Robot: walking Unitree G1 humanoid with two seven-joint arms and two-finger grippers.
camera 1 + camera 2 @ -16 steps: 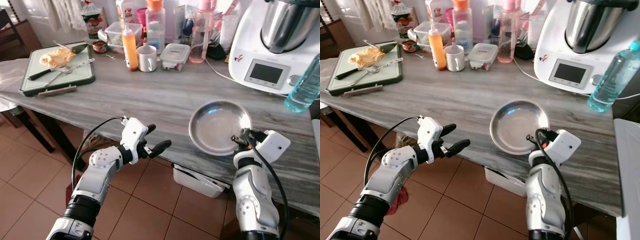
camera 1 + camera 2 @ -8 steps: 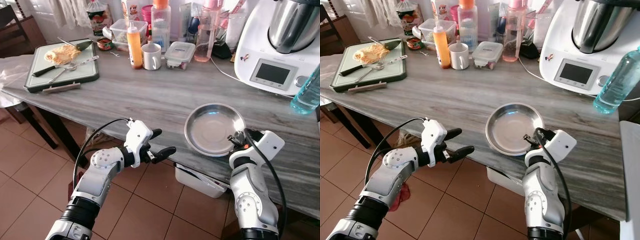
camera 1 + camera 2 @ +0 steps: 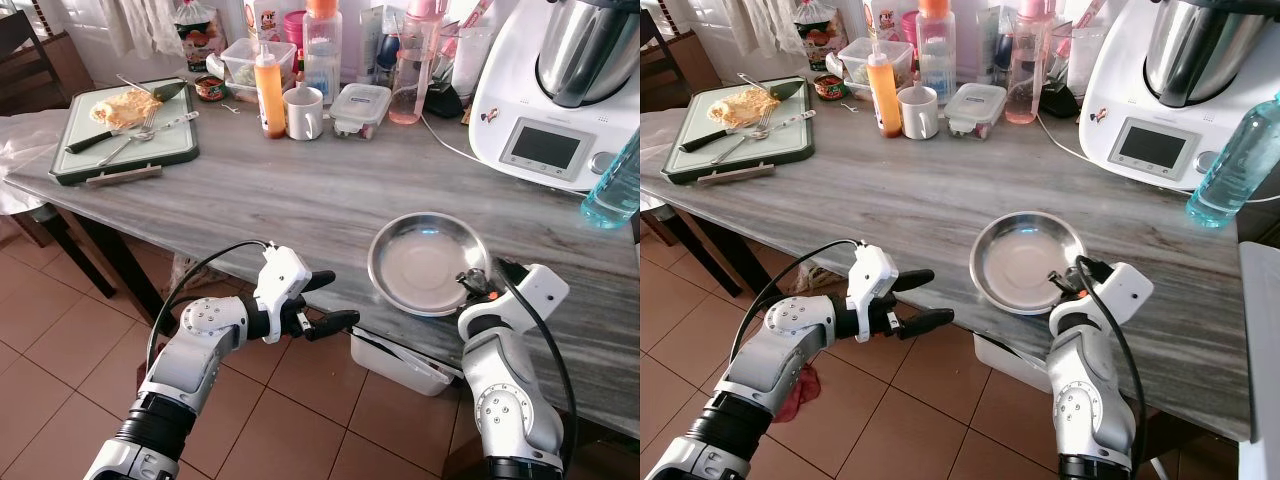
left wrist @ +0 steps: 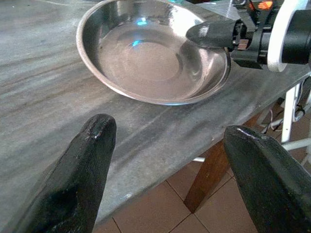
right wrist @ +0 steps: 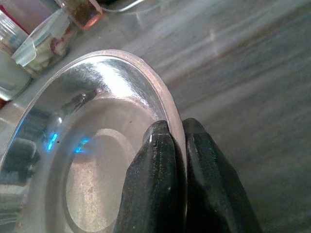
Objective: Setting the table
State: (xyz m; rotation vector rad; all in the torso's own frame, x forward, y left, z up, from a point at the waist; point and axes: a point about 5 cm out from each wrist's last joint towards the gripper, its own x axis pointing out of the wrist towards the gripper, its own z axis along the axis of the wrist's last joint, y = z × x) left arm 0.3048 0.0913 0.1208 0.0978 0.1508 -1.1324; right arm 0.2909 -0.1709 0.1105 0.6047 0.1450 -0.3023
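Near the table edge, right pincer clamped on steel plate rim; left pincer apart.

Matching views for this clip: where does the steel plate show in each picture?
Left eye: steel plate, near table edge, lower right.
Right eye: plate, right of centre.
Left wrist: plate, upper middle, beyond the open fingers.
Right wrist: plate, rim pinched.
Shared landmark: right gripper on the rim.

Left gripper lowered and moved closer to the worktop edge, toward the plate. Plate, pinched at its rim by right gripper, shifted slightly along the worktop edge.
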